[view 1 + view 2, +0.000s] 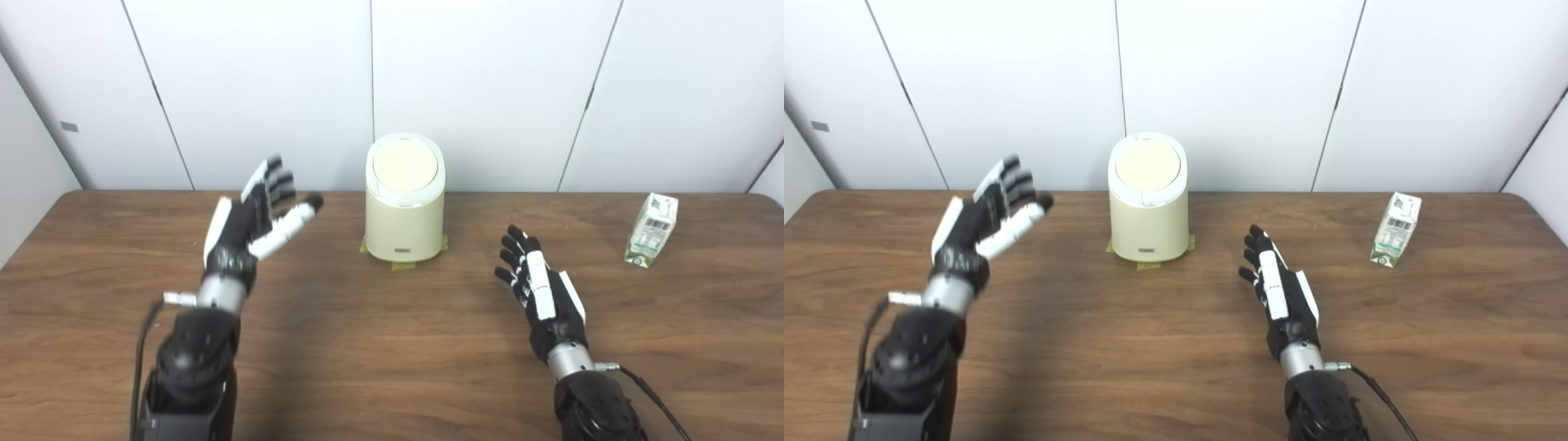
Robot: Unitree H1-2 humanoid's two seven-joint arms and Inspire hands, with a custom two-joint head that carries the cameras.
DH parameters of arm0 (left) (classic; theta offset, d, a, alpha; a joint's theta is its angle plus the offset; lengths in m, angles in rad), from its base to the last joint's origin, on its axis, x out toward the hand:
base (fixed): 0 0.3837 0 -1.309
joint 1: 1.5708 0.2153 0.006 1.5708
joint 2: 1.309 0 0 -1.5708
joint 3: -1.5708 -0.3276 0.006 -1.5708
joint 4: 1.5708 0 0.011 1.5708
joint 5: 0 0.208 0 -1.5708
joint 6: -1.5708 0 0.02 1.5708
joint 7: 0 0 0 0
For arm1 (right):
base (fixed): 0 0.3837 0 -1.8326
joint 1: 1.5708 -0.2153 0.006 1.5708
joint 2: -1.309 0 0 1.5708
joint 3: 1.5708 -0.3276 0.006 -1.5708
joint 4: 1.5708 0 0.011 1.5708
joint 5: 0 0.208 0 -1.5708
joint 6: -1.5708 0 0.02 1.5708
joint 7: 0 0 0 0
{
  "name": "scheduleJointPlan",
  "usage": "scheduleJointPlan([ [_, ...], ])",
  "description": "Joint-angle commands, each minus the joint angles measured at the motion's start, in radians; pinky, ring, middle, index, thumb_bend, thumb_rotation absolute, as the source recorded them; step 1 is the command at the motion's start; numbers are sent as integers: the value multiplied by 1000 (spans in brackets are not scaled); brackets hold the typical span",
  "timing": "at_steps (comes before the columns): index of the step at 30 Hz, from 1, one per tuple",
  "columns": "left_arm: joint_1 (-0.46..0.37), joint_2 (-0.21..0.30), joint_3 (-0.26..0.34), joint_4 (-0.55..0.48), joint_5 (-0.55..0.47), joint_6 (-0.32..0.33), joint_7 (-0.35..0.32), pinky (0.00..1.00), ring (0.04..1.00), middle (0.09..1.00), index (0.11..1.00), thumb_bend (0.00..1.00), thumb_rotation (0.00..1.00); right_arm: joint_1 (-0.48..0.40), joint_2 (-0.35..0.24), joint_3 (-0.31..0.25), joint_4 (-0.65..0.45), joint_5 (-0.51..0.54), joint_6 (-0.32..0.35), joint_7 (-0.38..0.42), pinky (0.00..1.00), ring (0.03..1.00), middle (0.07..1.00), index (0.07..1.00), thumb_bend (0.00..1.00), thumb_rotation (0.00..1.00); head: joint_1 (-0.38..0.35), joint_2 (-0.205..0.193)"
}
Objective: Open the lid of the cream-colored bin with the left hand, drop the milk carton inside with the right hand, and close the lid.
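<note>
Plainly, a wooden table [380, 343] meets white wall panels [478, 79]

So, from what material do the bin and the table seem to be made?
The bin looks like smooth cream plastic with a matte lid and a glossy white rim, judging by the soft highlights. The table shows brown wood grain; it could be laminate or veneer.
</note>
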Motion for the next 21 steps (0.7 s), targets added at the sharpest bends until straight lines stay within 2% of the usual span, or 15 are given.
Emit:
scheduleJointPlan([
  [1, -73, -38, 25, 11, 139, -4, -97, 732, 893, 954, 1000, 856, 407, -25, 4, -2, -21, 8, -50, 7, 870, 935, 924, 926, 581, 1000, 1, 1],
  [3, -121, -71, 57, 31, 234, -4, -161, 748, 910, 964, 1000, 871, 402, -23, 5, -1, -18, 10, -53, 8, 871, 935, 924, 927, 587, 1000, -1, -9],
  [5, -169, -105, 88, 56, 312, -4, -206, 736, 908, 966, 1000, 878, 354, -19, 6, 1, -20, 7, -51, 7, 874, 938, 927, 929, 590, 1000, -2, -16],
  [10, -266, -126, 96, 151, 374, -4, -208, 688, 873, 967, 1000, 910, 276, -9, 12, 4, -22, 8, -52, 6, 870, 946, 933, 931, 590, 1000, -5, -33],
  [13, -310, -119, 68, 211, 385, -5, -182, 675, 862, 957, 996, 923, 255, -4, 16, 4, -19, 9, -60, 5, 861, 948, 934, 934, 582, 1000, -3, -38],
  [17, -354, -91, -12, 304, 386, -11, -121, 623, 832, 935, 990, 926, 175, 6, 14, 6, -10, 5, -84, 7, 842, 944, 934, 937, 577, 1000, 7, -47],
  [21, -380, -64, -98, 400, 401, -35, -43, 622, 835, 930, 983, 945, 186, 14, 9, 7, 0, 2, -99, 8, 826, 931, 926, 937, 574, 1000, 10, -71],
])
